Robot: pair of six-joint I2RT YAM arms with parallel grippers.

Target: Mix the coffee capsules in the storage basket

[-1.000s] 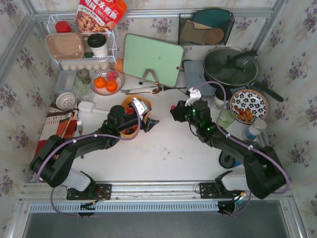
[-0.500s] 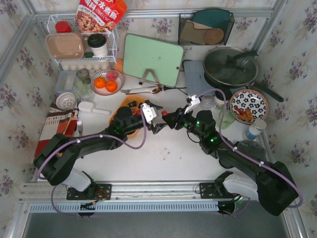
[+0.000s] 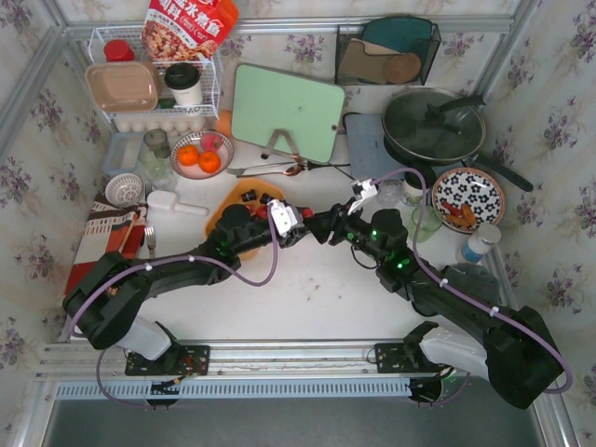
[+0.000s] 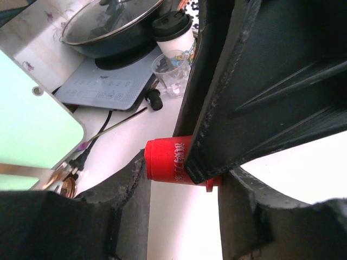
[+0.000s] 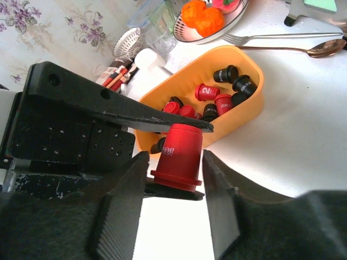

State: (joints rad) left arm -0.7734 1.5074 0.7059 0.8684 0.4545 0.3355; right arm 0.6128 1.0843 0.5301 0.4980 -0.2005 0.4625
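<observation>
- The red capsule point(image 5: 181, 151) is a glossy tapered cup with white lettering on its side and a flared rim. It is held above the white table point(image 3: 317, 298), just beside the storage basket point(image 5: 246, 116), where the two hands meet.
- The right hand point(image 5: 173, 168) is letting go of the capsule near the rim, with its fingers partly open and loosening around the sides.
- The left hand point(image 4: 181, 179) brackets the same capsule end to end, with one finger flat against the closed top (whether it is squeezing, I cannot tell).
- The other coffee capsules point(image 5: 207, 91), red and black jumbled together, lie in the shallow orange basket, several tipped on their sides.
- A second ago the hands were well apart, the left over the basket's near rim and the right off to the right. Since then they have come together beside the basket, and the left hand's fingers have narrowed around the capsule.
</observation>
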